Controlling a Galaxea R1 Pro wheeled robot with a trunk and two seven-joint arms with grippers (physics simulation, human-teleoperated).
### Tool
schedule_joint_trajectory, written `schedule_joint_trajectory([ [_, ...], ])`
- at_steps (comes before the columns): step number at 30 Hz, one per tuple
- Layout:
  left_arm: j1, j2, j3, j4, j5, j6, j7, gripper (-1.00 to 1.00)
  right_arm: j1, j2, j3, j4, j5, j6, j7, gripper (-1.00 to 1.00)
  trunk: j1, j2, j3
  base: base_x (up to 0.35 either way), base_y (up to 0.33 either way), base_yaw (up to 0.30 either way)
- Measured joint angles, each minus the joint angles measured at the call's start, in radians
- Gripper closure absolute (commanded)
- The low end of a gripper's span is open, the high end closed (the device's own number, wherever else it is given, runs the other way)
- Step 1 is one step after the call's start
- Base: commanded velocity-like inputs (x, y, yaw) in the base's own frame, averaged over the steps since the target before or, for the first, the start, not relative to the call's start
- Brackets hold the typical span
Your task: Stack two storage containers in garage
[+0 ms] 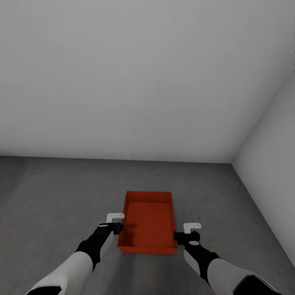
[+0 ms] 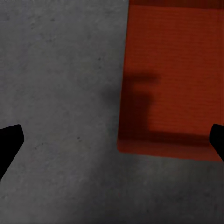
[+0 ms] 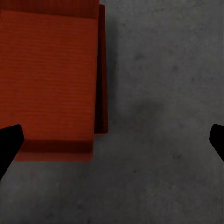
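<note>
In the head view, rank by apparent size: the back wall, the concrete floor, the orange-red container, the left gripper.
1. Back wall
2. Concrete floor
3. Orange-red container
4. Left gripper, smallest.
Nearness to the camera affects apparent sizes.

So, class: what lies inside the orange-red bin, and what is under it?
Inside the bin only its bare flat bottom shows. It sits on another orange-red bin. In the right wrist view a second edge shows beside it; that is the other bin beneath.

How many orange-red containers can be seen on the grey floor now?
1. The container on the floor has another stacked on it, between the left gripper and right gripper.
</note>
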Motion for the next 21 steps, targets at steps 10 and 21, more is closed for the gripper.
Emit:
schedule_joint_trajectory([
  [10,0.000,0.000,-0.004,0.008,0.000,0.000,-0.003,-1.00,0.000,0.002,0.000,0.011,-0.001,-0.001,0.001,-1.00,0.000,0.000,0.016,0.000,0.000,0.000],
  [21,0.000,0.035,-0.002,0.122,0.011,-0.009,-0.006,-1.00,0.001,0.010,0.000,0.023,-0.003,0.005,0.004,-1.00,0.000,0.000,0.033,0.000,0.000,0.000],
])
